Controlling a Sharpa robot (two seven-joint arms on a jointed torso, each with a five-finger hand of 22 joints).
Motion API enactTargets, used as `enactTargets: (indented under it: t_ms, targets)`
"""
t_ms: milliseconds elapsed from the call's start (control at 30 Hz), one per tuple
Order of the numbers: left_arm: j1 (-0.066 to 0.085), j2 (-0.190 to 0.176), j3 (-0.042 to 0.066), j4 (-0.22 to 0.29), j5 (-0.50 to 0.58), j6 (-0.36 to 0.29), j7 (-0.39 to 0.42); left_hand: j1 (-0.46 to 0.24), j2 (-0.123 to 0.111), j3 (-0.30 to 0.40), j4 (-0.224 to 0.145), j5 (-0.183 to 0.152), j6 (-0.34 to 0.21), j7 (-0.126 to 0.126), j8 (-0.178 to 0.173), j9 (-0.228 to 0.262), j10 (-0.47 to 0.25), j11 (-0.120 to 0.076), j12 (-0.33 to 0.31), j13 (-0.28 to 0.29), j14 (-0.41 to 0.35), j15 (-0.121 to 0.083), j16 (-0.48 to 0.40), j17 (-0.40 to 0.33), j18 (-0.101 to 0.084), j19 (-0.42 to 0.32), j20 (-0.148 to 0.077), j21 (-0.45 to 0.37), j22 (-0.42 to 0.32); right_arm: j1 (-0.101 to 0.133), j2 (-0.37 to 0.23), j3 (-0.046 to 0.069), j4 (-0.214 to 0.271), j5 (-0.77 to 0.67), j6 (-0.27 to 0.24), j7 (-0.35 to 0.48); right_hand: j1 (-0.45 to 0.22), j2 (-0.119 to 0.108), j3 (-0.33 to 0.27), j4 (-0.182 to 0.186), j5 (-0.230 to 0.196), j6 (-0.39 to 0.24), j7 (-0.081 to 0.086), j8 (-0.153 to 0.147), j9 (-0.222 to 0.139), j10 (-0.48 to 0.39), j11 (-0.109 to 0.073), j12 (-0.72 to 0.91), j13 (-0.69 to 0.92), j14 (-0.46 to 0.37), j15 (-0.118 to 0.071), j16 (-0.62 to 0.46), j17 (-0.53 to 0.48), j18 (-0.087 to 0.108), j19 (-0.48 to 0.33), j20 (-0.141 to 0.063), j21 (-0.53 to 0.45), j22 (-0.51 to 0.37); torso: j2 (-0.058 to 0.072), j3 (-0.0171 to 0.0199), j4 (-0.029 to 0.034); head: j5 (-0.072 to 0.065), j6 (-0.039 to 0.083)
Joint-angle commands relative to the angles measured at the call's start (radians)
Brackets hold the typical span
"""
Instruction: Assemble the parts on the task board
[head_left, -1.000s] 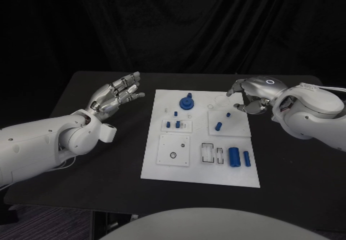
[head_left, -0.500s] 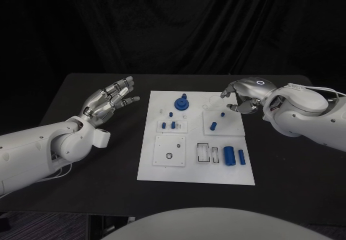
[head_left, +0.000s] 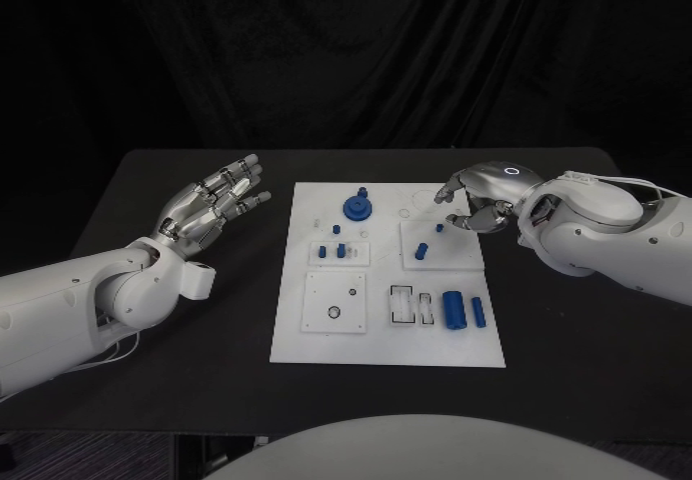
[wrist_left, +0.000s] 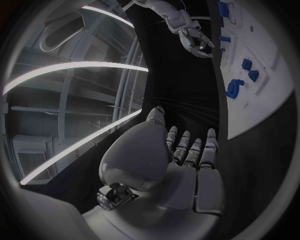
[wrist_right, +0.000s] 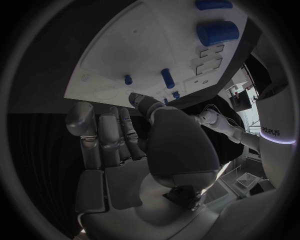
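White task board (head_left: 389, 345) lies on the black bench (head_left: 577, 330); left hand (head_left: 214, 203) hovers beside it, fingers spread, empty; right hand (head_left: 476, 200) curls over its far corner, holding nothing.

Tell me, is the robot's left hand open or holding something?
Open: the left hand holds nothing, fingers spread beside the task board.

The flat white plastic task board (head_left: 387, 330) looks smooth and matt, lying on a matt black table (head_left: 577, 330). The small blue plastic parts (head_left: 451, 309) have a slight sheen. Both silver metallic hands, left (head_left: 214, 205) and right (head_left: 476, 200), gleam.
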Motion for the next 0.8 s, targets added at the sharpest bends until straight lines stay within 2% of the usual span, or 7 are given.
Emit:
enactTargets:
  t_ms: [33,133,200,267,467,567,800]
  targets:
    - [-0.002,0.002,0.001,-0.002,0.01,0.009,0.125,0.008,-0.002,-0.01,0.001,0.007,-0.005,-0.006,0.001,-0.003,-0.012,-0.002,-0.014,-0.003,-0.026,-0.009,-0.008,-0.005,-0.018,-0.037,-0.024,-0.006,-0.062,-0.005,-0.002,0.001,-0.003,0.02,0.012,0.007,-0.014,-0.001,-0.002,0.006,-0.002,0.007,0.001,-0.007,-0.002,0.007,0.002,-0.007,-0.003,0.008,0.001,0.005,-0.001,-0.006,0.005,0.0,0.006,0.114,0.0,-0.0007,-0.001,-0.001,0.0]
    - [-0.003,0.004,0.001,-0.004,0.01,0.008,0.126,0.006,-0.003,-0.019,0.001,0.006,-0.018,-0.011,-0.001,-0.007,-0.036,-0.007,-0.05,-0.007,-0.065,-0.039,-0.017,-0.014,-0.027,-0.074,-0.062,-0.021,-0.175,-0.007,-0.001,0.001,-0.005,0.026,0.014,0.008,-0.017,-0.002,-0.004,0.008,-0.011,0.007,0.001,-0.01,-0.003,0.01,0.002,-0.011,-0.01,0.01,0.001,0.008,-0.001,-0.006,0.007,-0.001,0.008,0.114,0.0,-0.0011,-0.0005,-0.001,0.0]
    - [-0.003,0.004,0.001,-0.005,0.01,0.007,0.126,0.003,-0.006,-0.027,0.001,0.003,-0.035,-0.022,-0.003,-0.013,-0.054,-0.019,-0.081,-0.011,-0.07,-0.069,-0.018,-0.015,-0.011,-0.095,-0.071,-0.032,-0.264,-0.009,-0.001,0.001,-0.006,0.029,0.015,0.009,-0.019,0.0,-0.006,0.01,-0.019,0.007,0.002,-0.011,-0.004,0.013,0.002,-0.013,-0.016,0.012,0.001,0.009,-0.001,-0.007,0.009,-0.001,0.009,0.115,-0.002,0.0003,-0.0016,0.0,0.0]
    - [-0.004,0.004,0.001,-0.005,0.01,0.007,0.127,0.0,-0.008,-0.031,0.001,0.003,-0.049,-0.031,-0.005,-0.017,-0.067,-0.035,-0.105,-0.013,-0.07,-0.085,-0.018,-0.015,0.009,-0.096,-0.066,-0.032,-0.272,-0.011,0.0,0.001,-0.007,0.031,0.016,0.01,-0.02,0.001,-0.007,0.011,-0.022,0.007,0.002,-0.012,-0.004,0.015,0.001,-0.014,-0.019,0.012,0.001,0.01,-0.001,-0.007,0.01,-0.001,0.011,0.115,-0.002,0.0002,-0.0012,0.0,0.0]
    - [-0.006,0.004,0.001,-0.007,0.01,0.007,0.127,-0.004,-0.01,-0.036,0.002,0.0,-0.065,-0.038,-0.007,-0.023,-0.072,-0.046,-0.121,-0.015,-0.07,-0.102,-0.018,-0.015,0.02,-0.098,-0.076,-0.034,-0.286,-0.014,0.002,0.001,-0.012,0.033,0.016,0.011,-0.02,0.003,-0.008,0.012,-0.027,0.008,0.003,-0.014,-0.005,0.027,0.0,-0.014,-0.026,0.014,0.0,0.013,-0.001,-0.007,0.013,-0.002,0.014,0.116,-0.001,-0.0003,-0.0006,0.0,0.0]
    - [-0.006,0.005,0.001,-0.008,0.01,0.01,0.127,-0.003,-0.008,-0.035,0.001,0.002,-0.068,-0.038,-0.007,-0.024,-0.072,-0.046,-0.123,-0.015,-0.07,-0.098,-0.018,-0.015,0.017,-0.098,-0.078,-0.034,-0.287,-0.015,0.004,0.001,-0.014,0.033,0.014,0.012,-0.019,0.004,-0.008,0.013,-0.031,0.011,0.003,-0.014,-0.006,0.037,-0.002,-0.013,-0.031,0.015,-0.001,0.013,-0.003,-0.007,0.014,-0.003,0.013,0.116,-0.001,-0.0006,-0.0003,0.0,0.0]
    - [-0.009,0.006,0.001,-0.011,0.01,0.021,0.124,0.009,0.0,-0.029,-0.002,0.013,-0.074,-0.032,-0.007,-0.027,-0.067,-0.032,-0.125,-0.014,-0.07,-0.058,-0.018,-0.015,-0.004,-0.097,-0.057,-0.033,-0.282,-0.019,0.012,0.001,-0.019,0.034,0.02,0.013,-0.015,0.007,-0.005,0.012,-0.03,0.02,0.005,-0.013,-0.006,0.064,-0.006,-0.015,-0.047,0.018,-0.005,0.017,-0.004,-0.009,0.02,-0.006,0.02,0.118,0.0,-0.0011,-0.0001,0.001,0.0]
